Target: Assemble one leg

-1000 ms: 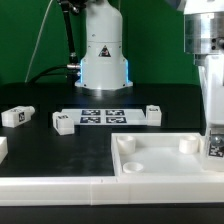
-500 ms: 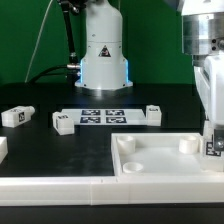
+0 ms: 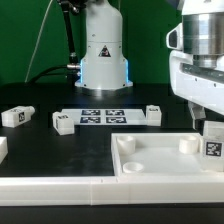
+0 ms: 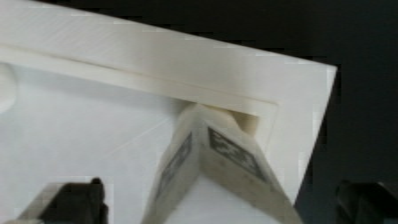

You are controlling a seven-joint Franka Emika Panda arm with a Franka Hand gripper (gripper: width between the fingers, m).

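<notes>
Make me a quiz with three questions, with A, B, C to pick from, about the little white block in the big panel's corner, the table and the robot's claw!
1. Where does the leg stand?
A. in a corner of the white panel
B. on the marker board
C. on the bare table by the robot's base

2. What colour is the table?
A. white
B. black
C. red

3. How is the gripper?
A. shut on the leg
B. open
C. shut on nothing

Answers:
1 A: the leg stands upright in the panel's corner at the exterior view's right.
2 B: the table's bare top is black around the white parts.
3 B: the wrist view shows both fingers spread wide of the leg.
</notes>
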